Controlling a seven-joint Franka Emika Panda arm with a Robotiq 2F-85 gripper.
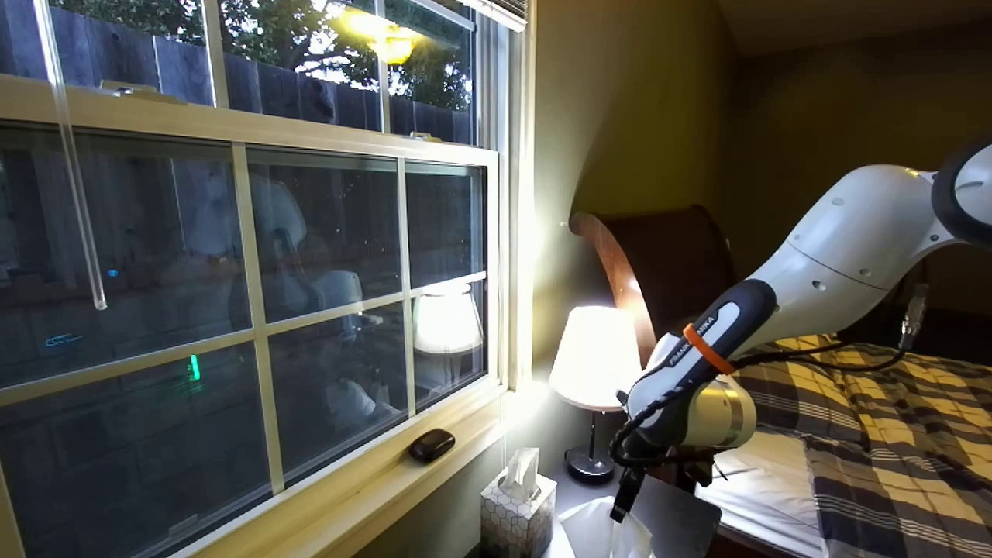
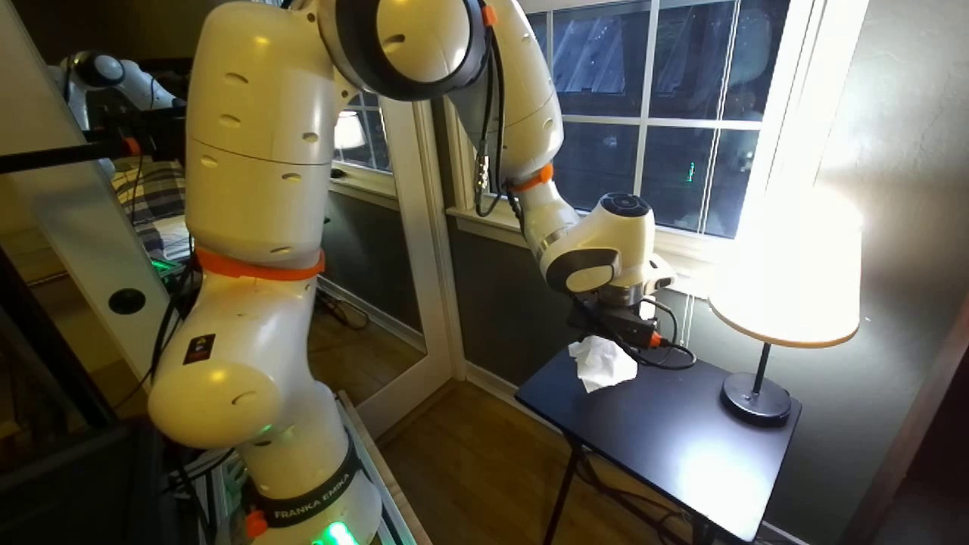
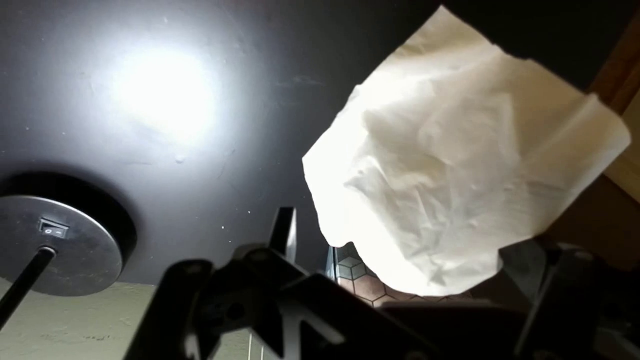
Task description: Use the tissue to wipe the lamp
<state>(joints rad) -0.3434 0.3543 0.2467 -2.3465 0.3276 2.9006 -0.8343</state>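
Observation:
The white crumpled tissue is in the air above the dark small table, near its edge in an exterior view. In the wrist view the tissue spreads large below and between my fingers. My gripper is open, its two fingers wide apart, the right one overlapping the tissue's edge. In an exterior view a finger of the gripper points down just over the tissue; whether it touches cannot be told. The glowing lamp stands upright on the table, also in an exterior view; the wrist view shows its base.
A hexagon-patterned tissue box stands beside the tissue, by the window wall; part of it shows in the wrist view. A black object lies on the window sill. A bed is beyond the table.

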